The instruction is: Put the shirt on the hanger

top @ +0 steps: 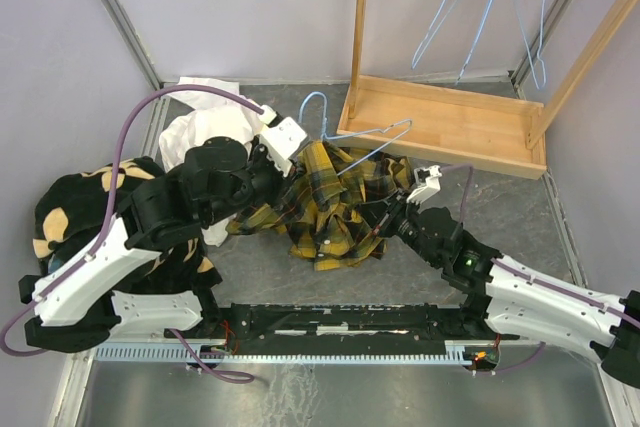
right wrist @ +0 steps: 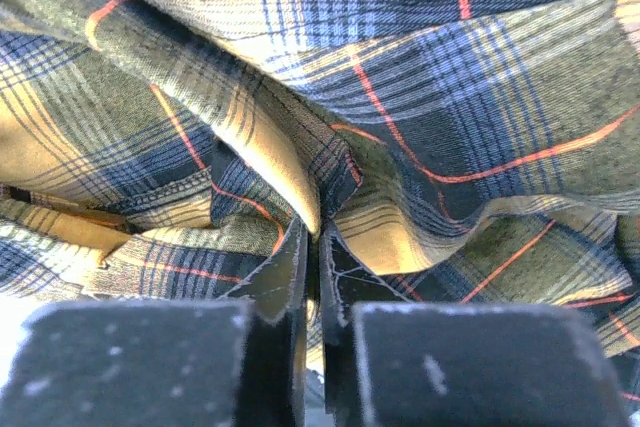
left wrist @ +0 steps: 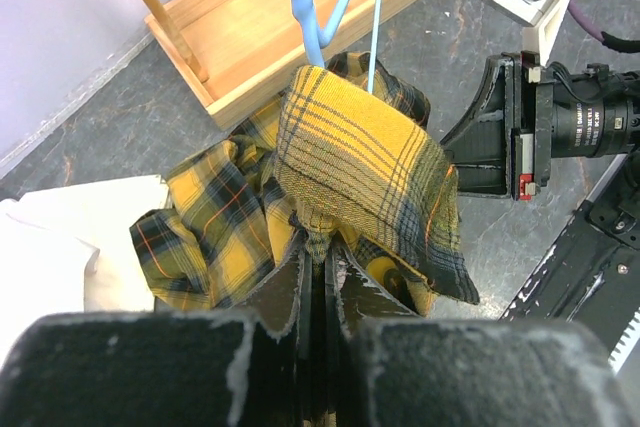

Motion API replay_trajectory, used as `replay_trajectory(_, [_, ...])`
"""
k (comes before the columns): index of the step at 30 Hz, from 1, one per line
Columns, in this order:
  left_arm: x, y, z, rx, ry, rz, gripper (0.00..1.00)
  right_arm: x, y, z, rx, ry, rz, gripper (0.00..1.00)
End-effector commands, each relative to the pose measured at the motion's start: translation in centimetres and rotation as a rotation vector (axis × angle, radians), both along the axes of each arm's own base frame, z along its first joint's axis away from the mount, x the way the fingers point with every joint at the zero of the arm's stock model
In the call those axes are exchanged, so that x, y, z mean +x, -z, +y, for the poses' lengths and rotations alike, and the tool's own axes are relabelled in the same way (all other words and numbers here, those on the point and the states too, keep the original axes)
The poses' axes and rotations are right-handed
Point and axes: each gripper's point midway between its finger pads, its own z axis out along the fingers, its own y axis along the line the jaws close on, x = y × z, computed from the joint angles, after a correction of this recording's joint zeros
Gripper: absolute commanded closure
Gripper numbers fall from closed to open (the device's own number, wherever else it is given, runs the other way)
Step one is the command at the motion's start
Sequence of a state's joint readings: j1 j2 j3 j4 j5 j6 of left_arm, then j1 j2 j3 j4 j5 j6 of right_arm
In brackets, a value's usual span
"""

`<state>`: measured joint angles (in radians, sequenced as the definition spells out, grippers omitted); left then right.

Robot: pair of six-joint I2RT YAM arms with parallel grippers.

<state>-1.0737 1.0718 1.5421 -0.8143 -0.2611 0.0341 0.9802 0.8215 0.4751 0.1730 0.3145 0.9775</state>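
The yellow and black plaid shirt (top: 330, 202) is held up bunched over the middle of the table. The light-blue wire hanger (top: 350, 132) is up off the table with it, at its far edge, hook (top: 312, 104) toward the back, partly under the cloth. My left gripper (top: 290, 162) is shut on a fold of the shirt (left wrist: 350, 157) at its left side, with the hanger's twisted neck (left wrist: 300, 2) just beyond. My right gripper (top: 392, 209) is shut on the shirt's right side; plaid cloth (right wrist: 400, 97) fills its view.
A wooden rack base (top: 445, 127) stands at the back right, with more blue hangers (top: 495, 7) hanging above. A white garment (top: 205, 127) and a black fleece with tan patches (top: 70, 207) lie at the left. The right arm's camera (left wrist: 580, 122) is close by.
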Motion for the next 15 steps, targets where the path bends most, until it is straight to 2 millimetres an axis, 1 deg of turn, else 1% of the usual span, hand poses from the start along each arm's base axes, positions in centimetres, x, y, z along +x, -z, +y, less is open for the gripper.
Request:
replay_trajectory(1, [-0.3, -3.7, 0.4, -0.165, -0.022, -0.033, 0.97, 1.0, -2.6, -1.1, 0.074, 0.092, -0.045, 0.98])
replay_trajectory(2, [-0.4, -3.6, 0.5, -0.166, -0.021, -0.032, 0.97, 1.2, -2.6, -1.6, 0.06, 0.113, -0.044, 1.0])
replay_trajectory(6, [-0.7, -3.0, 0.7, -0.168, -0.015, -0.023, 0.97, 1.5, -3.3, -3.4, -0.035, 0.171, -0.056, 1.0])
replay_trajectory(8, [-1.0, -2.9, 0.9, -0.174, -0.006, -0.021, 0.97, 1.7, -3.3, -4.1, -0.147, 0.182, -0.058, 1.0])
replay_trajectory(10, [-1.3, -2.8, 1.1, -0.185, 0.0, -0.019, 0.97, 2.3, -4.0, -4.8, -0.25, 0.21, -0.052, 1.0])
replay_trajectory(11, [-1.4, -2.8, 1.1, -0.192, 0.004, -0.019, 0.97, 2.7, -5.1, -4.9, -0.27, 0.218, -0.06, 1.0])
replay_trajectory(12, [-1.5, -2.8, 1.1, -0.199, 0.007, -0.019, 0.97, 3.0, -5.1, -4.8, -0.294, 0.207, -0.058, 1.0])
replay_trajectory(13, [-1.6, -2.8, 1.2, -0.207, 0.009, -0.019, 0.97, 3.4, -5.9, -4.7, -0.294, 0.201, -0.06, 1.0])
replay_trajectory(15, [-1.7, -2.8, 1.2, -0.213, 0.014, -0.016, 0.97, 4.4, -6.3, -5.2, -0.301, 0.207, -0.039, 1.0])
